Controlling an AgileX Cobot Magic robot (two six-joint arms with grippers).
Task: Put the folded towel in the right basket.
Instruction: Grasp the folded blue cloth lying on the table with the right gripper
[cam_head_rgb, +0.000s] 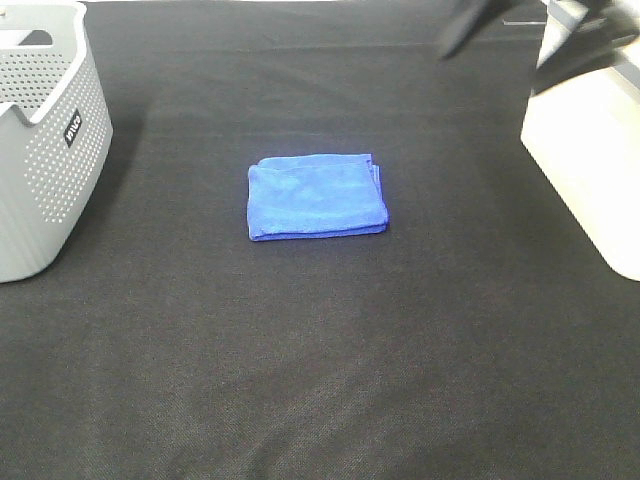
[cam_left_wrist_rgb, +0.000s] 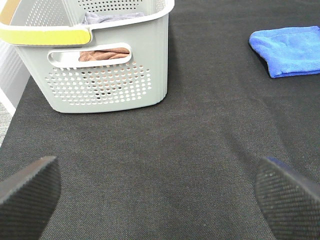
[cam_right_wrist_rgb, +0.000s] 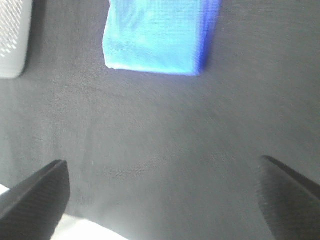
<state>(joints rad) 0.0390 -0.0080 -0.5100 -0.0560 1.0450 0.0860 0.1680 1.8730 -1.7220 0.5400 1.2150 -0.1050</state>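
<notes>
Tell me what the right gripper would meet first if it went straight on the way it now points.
The right gripper, open, would probably meet the black tablecloth first, short of the blue towel that lies further ahead. Depth is hard to judge from the wrist view.

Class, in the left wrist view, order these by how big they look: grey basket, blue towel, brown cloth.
1. Grey basket, also nearest the camera.
2. Blue towel, cut by the frame edge.
3. Brown cloth, mostly hidden inside the basket, so its true size is unknown.
</notes>
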